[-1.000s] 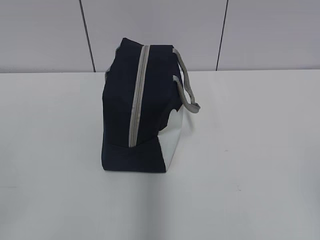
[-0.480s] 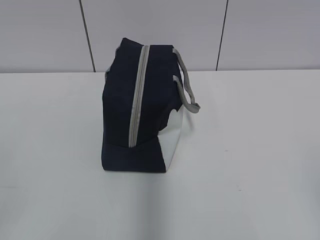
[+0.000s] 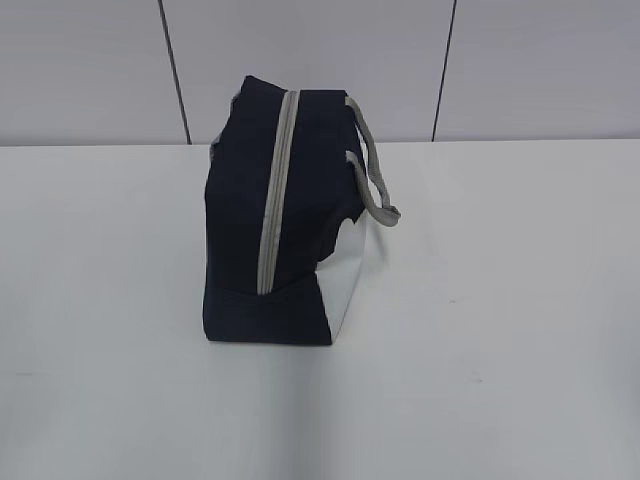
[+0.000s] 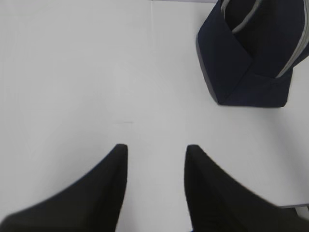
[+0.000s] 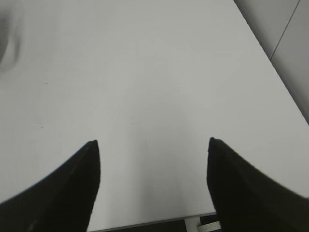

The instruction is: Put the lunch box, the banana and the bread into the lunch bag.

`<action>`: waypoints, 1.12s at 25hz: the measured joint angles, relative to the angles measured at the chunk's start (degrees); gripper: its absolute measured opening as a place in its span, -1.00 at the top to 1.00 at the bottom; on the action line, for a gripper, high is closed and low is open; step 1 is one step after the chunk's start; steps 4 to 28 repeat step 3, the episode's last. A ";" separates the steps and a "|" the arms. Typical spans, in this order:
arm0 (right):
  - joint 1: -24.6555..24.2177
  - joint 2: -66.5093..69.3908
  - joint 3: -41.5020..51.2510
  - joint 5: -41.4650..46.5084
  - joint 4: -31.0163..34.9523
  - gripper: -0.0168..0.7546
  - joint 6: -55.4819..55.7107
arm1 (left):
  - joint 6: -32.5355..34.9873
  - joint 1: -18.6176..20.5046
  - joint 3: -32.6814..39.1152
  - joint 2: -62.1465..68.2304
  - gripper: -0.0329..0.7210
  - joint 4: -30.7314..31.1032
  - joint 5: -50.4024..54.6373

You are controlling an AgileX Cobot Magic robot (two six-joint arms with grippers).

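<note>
There is one lunch bag (image 3: 270, 220) on the white table (image 3: 500, 300), near the middle and closer to the far edge. Its grey zipper (image 3: 275, 190) looks closed, so the inside is hidden. The left gripper (image 4: 154, 150) and the right gripper (image 5: 152, 142) each stand apart-jawed over bare table, holding nothing.

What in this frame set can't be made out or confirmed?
- Contents of the boxy navy-blue fabric lunch bag: the grey zipper looks shut in the exterior view.
- Bag's upper part: cut off by the left wrist view's top and right edges.
- Pale smudge: blurred at the right wrist view's left edge, unidentifiable.
- Lunch box, banana, bread: in no view.
</note>
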 joint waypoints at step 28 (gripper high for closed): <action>0.00 0.00 0.00 0.00 0.00 -0.37 0.00 | 0.00 0.00 0.00 0.00 0.14 0.00 0.00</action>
